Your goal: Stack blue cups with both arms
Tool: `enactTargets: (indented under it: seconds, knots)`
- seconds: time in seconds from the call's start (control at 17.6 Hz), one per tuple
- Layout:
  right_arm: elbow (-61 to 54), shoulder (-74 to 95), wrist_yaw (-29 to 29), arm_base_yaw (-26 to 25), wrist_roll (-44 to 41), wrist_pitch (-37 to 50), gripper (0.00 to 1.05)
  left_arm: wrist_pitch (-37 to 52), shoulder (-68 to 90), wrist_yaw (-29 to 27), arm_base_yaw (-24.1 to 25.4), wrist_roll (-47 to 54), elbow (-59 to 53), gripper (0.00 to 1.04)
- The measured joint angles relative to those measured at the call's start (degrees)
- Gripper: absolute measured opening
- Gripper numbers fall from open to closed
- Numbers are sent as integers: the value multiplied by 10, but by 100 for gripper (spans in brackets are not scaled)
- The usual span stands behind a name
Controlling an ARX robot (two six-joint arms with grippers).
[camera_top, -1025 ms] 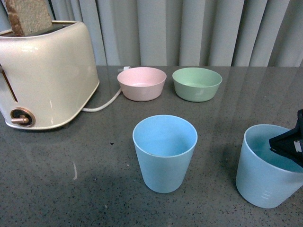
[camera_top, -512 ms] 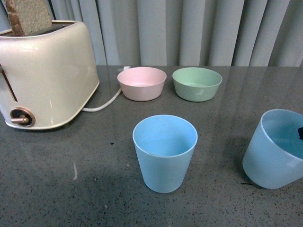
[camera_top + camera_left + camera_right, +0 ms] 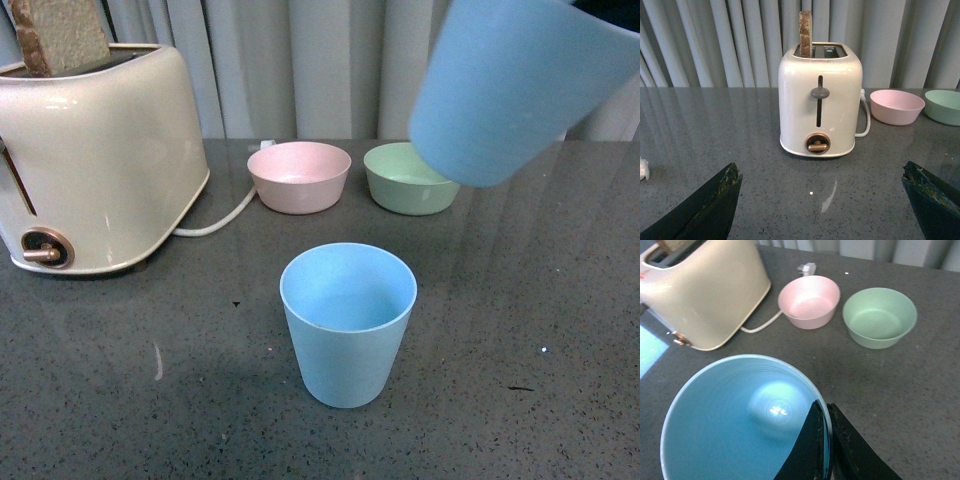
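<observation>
Though only a dark sliver of my right arm [image 3: 612, 8] shows at the top edge of the front view, my right gripper [image 3: 825, 412] is plainly pinched narrow on the rim of one blue cup [image 3: 505, 85]. One finger is inside the wall and one outside. That cup hangs clear of the table [image 3: 520, 330] and tilted, with its base pointing toward 7 o'clock and its mouth toward 1 o'clock. It is at about 1 o'clock from the other blue cup [image 3: 348, 325], which stands upright on the table, not touching it. Beyond the standing cup, the pink bowl [image 3: 300, 177] lies at 11 o'clock and the green bowl [image 3: 400, 185] at 1 o'clock, partly covered by the held cup. My left gripper [image 3: 820, 170] hangs low over the table, fingers spread wide with nothing between them. It faces the toaster [image 3: 820, 100] at 12 o'clock, where a bread slice [image 3: 805, 27] stands in the slot.
</observation>
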Motion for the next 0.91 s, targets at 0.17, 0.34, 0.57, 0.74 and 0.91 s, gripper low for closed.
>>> enactTargets:
  seconds: [0.17,0.34,0.57,0.74,0.91]
  knots:
    - [25,38,11,73,1,-11,2,0,0,0,0,0,0,98]
    - [26,77,21,104,-6,-22,2,0,0,0,0,0,0,98]
    - [26,96,38,111,-14,-20,2,0,0,0,0,0,0,98]
    - [26,107,52,111,-20,-22,2,0,0,0,0,0,0,98]
    - [26,118,57,111,-20,-21,2,0,0,0,0,0,0,98]
